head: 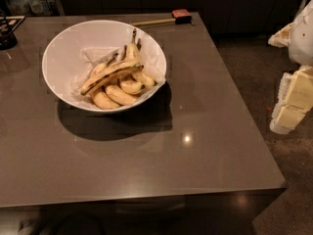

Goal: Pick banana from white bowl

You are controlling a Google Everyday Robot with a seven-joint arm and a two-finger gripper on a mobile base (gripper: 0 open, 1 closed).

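A large white bowl (63, 43) lined with crinkled white paper stands on the back left part of the grey table (195, 170). Several yellow bananas (117, 80) with dark streaks lie heaped in its right half, stems pointing to the back. My gripper (289, 106), pale cream, hangs at the far right edge of the view. It is beyond the table's right edge, over the floor and well away from the bowl. It holds nothing that I can see.
A red and black tape measure (181, 15) with a yellow strip pulled out lies at the table's back edge. A dark object (7, 35) stands at the far left. The table's front edge and right corner (281, 182) are near.
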